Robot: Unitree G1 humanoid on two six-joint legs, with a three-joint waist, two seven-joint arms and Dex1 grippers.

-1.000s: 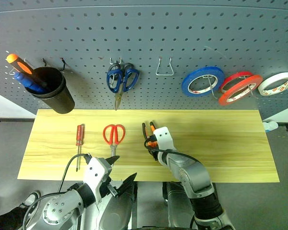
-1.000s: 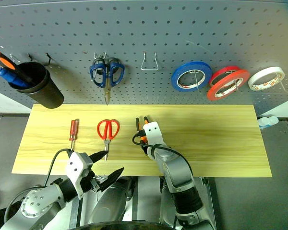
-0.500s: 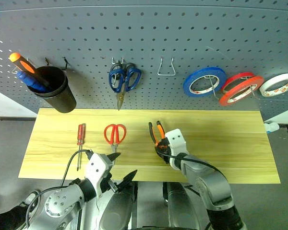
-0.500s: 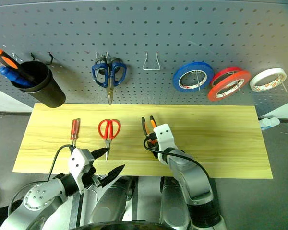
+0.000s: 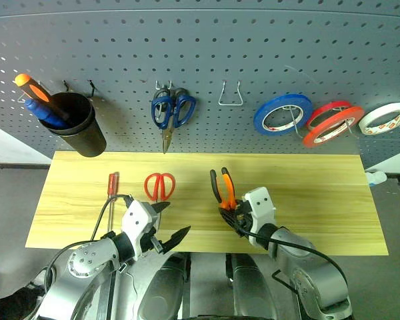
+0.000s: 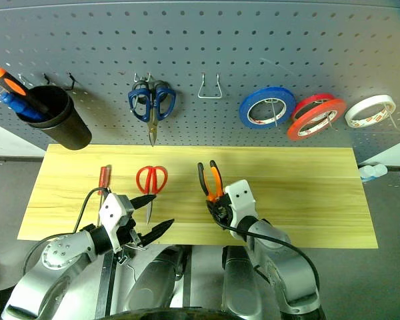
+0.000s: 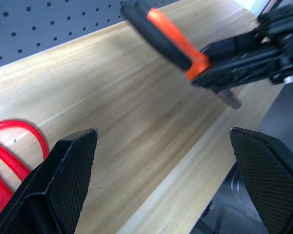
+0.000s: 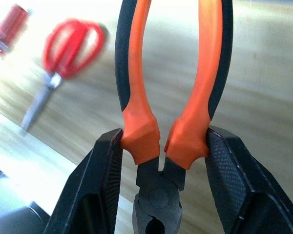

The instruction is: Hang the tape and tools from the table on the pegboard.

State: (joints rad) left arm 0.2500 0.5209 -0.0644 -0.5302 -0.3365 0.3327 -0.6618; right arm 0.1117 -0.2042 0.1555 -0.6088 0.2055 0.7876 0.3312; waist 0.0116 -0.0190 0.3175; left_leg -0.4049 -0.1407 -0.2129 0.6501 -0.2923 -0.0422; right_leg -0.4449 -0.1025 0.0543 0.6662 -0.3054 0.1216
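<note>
My right gripper point(image 8: 161, 161) clamps the pliers point(image 8: 172, 83) at the handle bases, handles pointing ahead; my left gripper point(image 7: 166, 165) gapes empty, red scissors point(image 7: 10, 146) just beside one finger.

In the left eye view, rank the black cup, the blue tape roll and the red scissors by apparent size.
Largest to smallest:
1. black cup
2. blue tape roll
3. red scissors
Cup and blue roll look close in extent, so that order is unsure.
</note>
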